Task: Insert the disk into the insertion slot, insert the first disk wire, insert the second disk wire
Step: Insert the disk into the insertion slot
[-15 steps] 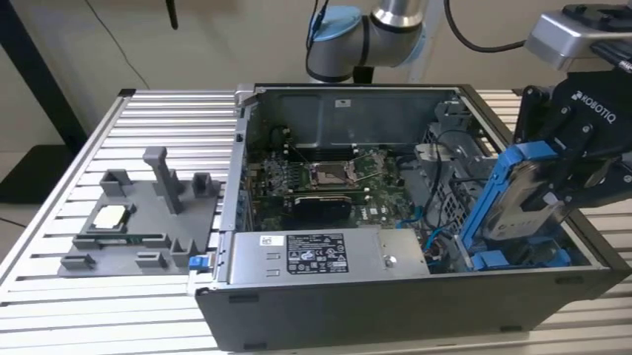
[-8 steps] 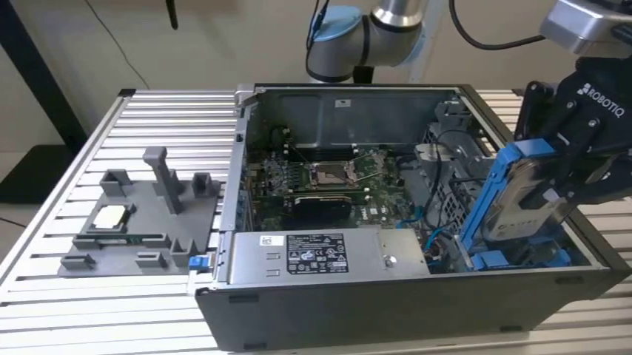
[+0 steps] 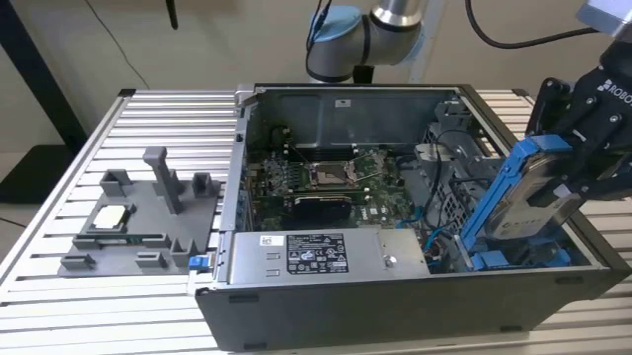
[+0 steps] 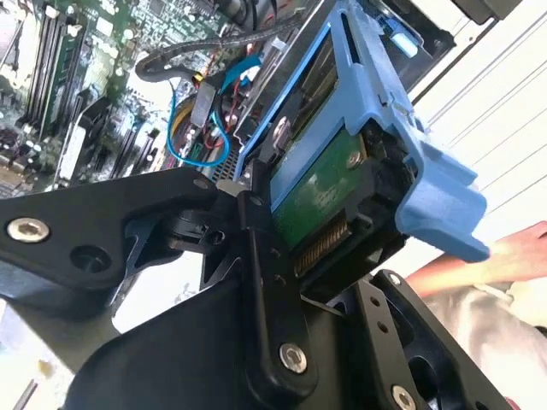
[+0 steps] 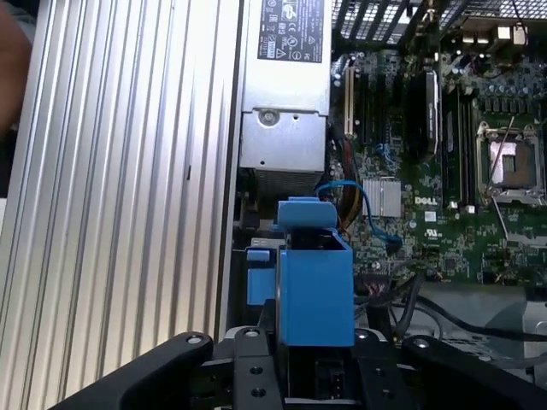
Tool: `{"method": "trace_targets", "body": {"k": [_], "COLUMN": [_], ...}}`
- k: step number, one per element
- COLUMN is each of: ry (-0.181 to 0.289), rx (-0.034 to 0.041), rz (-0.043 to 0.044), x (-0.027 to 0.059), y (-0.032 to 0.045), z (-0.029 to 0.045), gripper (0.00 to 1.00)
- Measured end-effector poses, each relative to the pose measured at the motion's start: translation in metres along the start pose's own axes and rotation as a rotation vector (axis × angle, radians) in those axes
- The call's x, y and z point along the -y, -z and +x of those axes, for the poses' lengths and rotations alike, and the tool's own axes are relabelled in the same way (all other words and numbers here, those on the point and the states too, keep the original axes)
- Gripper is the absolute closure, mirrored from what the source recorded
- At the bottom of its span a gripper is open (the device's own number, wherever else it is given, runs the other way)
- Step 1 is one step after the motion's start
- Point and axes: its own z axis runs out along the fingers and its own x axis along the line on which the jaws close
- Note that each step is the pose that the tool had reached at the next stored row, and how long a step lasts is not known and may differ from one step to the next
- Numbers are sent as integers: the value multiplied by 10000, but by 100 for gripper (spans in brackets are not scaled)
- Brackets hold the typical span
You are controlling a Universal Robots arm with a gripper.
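The disk is a drive in a blue plastic carrier, and my gripper is shut on it. It hangs tilted, lower end down, over the front corner of the open computer case at the exterior view's right. The insertion slot, a grey bay with blue rails, lies just under that lower end. In the second wrist view the disk shows its green circuit board and connector between the black fingers. In the first wrist view the blue carrier stands above my gripper. A thin blue wire loops beside the bay.
The power supply fills the left and middle of the case's front. The motherboard with its square processor socket lies behind it. A grey fixture plate sits on the slatted table at the exterior view's left. A person's arm is close to the case.
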Motion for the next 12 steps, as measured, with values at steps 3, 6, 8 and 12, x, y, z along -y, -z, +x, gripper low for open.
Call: {"method": "trace_targets", "body": {"k": [3, 6, 8, 12], "ry": [7, -43, -95, -89], "rx": [35, 60, 78, 147], "rz": [-119, -206, -266, -307], "x": [82, 96, 99, 115], "y": [12, -5, -19, -43], "z": [3, -1, -7, -9], "gripper": [67, 67, 67, 67]}}
